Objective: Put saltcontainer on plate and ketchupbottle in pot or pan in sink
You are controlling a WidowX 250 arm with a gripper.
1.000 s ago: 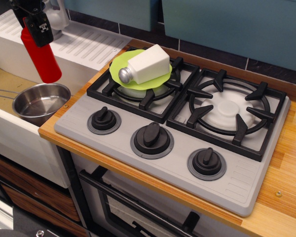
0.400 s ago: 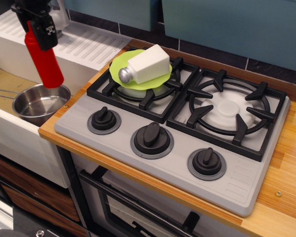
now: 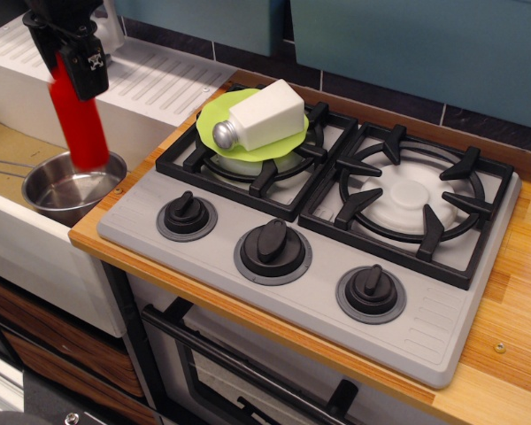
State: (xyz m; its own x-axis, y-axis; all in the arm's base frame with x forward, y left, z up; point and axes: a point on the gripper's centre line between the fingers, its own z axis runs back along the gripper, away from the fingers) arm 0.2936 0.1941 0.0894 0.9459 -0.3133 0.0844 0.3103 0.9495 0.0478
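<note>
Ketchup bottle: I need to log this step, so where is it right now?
At the camera view's far left, the ketchup bottle hangs in the gripper, its lower end over the steel pot in the sink.

Teal wall panels [image 3: 407, 44] over dark tiles, wooden counter [image 3: 513, 292], grey two-burner stove [image 3: 319, 239].

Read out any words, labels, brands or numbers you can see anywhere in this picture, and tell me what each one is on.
No text can be read anywhere.
Ketchupbottle: plain red, no label showing.
Saltcontainer: plain white, no print visible.
Gripper: small white specks on the black housing, too small and blurred to read.
Stove knobs: no legible markings.
</note>
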